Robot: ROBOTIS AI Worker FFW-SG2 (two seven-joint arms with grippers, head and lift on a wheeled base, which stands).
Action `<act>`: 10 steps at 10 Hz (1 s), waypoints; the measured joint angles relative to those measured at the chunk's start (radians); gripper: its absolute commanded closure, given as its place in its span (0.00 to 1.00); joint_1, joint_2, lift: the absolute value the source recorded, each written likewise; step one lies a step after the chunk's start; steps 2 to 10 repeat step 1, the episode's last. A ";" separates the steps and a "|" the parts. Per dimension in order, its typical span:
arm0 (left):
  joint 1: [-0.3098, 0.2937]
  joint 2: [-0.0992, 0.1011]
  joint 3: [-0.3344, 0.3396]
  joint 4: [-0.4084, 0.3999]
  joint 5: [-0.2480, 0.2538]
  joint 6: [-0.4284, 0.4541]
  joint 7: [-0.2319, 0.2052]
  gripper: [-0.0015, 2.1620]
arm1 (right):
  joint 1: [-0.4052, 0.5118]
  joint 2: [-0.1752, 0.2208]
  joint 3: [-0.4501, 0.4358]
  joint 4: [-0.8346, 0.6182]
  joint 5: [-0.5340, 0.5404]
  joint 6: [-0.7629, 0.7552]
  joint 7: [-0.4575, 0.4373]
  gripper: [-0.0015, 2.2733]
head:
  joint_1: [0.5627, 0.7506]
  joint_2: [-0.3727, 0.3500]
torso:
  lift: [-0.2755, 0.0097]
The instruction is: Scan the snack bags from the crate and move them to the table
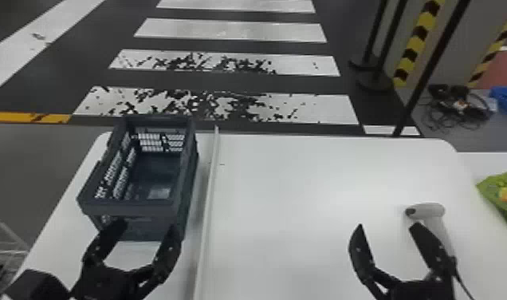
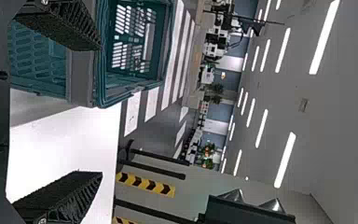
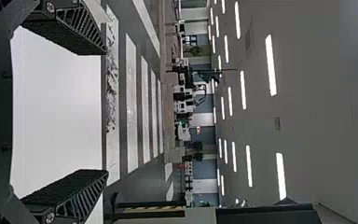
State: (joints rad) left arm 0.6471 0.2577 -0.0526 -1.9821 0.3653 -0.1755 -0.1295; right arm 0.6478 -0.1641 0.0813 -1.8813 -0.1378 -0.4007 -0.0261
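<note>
**L gripper (image 1: 148, 227) at crate (image 1: 135, 210), R gripper (image 1: 388, 227) by scanner (image 1: 427, 210); both apart**

L arm: in from near edge, fingers pointing far, spread w/ gap, tips at crate's near wall; contact unclear. R arm: same pose, near R, fingers spread; R finger overlaps scanner handle in head view, touch n/c. Both wrist cams look out far over table (image 1: 288, 191). Crate upright, far L on table, L of white strip (image 1: 211, 179). Green snack bag (image 1: 504, 193) at R edge, R of scanner, partly cut off.
</note>
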 measured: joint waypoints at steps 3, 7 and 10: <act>0.000 0.000 -0.001 -0.001 0.000 0.000 -0.002 0.02 | 0.001 0.000 0.001 -0.001 0.000 0.000 0.001 0.04 | 0.70 0.50 | 0.63; 0.000 0.000 -0.001 -0.001 0.000 0.000 -0.002 0.02 | 0.001 0.000 0.001 -0.001 0.000 0.000 0.001 0.04 | 0.70 0.50 | 0.63; 0.000 0.000 -0.001 -0.001 0.000 0.000 -0.002 0.02 | 0.001 0.000 0.001 -0.001 0.000 0.000 0.001 0.04 | 0.70 0.50 | 0.63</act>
